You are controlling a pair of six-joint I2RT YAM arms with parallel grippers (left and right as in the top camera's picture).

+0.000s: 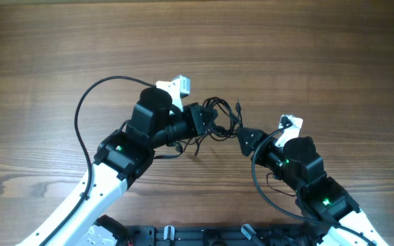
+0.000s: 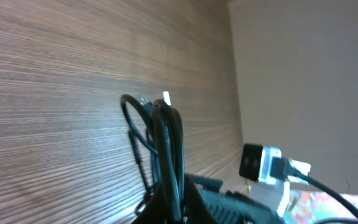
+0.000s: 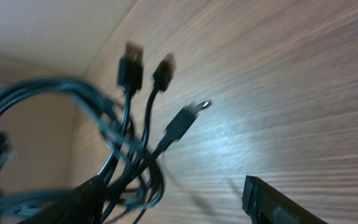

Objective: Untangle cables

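The cables (image 1: 226, 115) form a thin dark tangled bundle at mid-table, between my two grippers. My left gripper (image 1: 209, 124) is shut on the bundle. In the left wrist view its fingers (image 2: 173, 202) pinch several strands, and loops of the cables (image 2: 161, 134) rise above them with small plug ends on top. My right gripper (image 1: 246, 140) sits just right of the bundle. In the right wrist view it (image 3: 173, 202) is open, and the cables (image 3: 132, 134) lie against its left finger with three plug ends pointing up. Some strands sit between its fingers.
A wooden table (image 1: 306, 61) surrounds the arms. A thick black arm cable (image 1: 81, 130) arcs out on the left. A loose wire end (image 1: 183, 147) trails under the left wrist. The right arm's white camera (image 2: 263, 163) shows in the left wrist view.
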